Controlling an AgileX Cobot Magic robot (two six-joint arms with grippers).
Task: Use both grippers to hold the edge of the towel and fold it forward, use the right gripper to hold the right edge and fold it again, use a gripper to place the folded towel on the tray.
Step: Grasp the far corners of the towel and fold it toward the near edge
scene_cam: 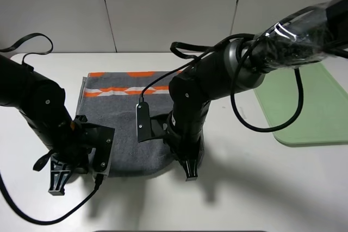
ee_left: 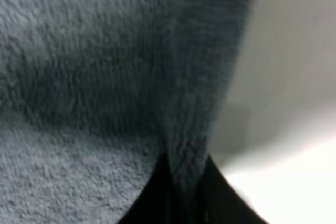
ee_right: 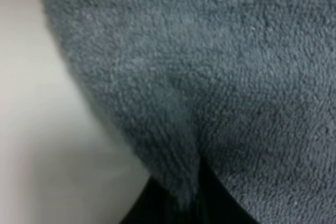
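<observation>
Towels: one. Trays: one. Arms: two, both black, each with one end effector.

The towel (scene_cam: 128,129) lies spread on the white counter (scene_cam: 261,188), left of centre. It is grey terry, roughly rectangular, with an orange-and-white patterned band along its far edge. The tray (scene_cam: 312,107) sits at the right, well apart from the towel. It is pale green and smooth, with rounded corners and a low rim.

The left end effector (scene_cam: 58,180) is down at the towel's near left corner. In its wrist view, the left end effector (ee_left: 181,203) is clenched on a pinched ridge of the grey pile, with bare counter just beside it. The right end effector (scene_cam: 190,172) is at the near right corner. In its wrist view, the right end effector (ee_right: 186,198) likewise grasps a raised fold of the towel's edge. Both wrist views are blurred, and the fingers show only as dark shapes.

The right arm hides much of the towel's right side, and its far section is wrapped in clear film. Black cables (scene_cam: 247,120) loop off both arms. A pale panelled wall (scene_cam: 174,9) stands behind the counter.
</observation>
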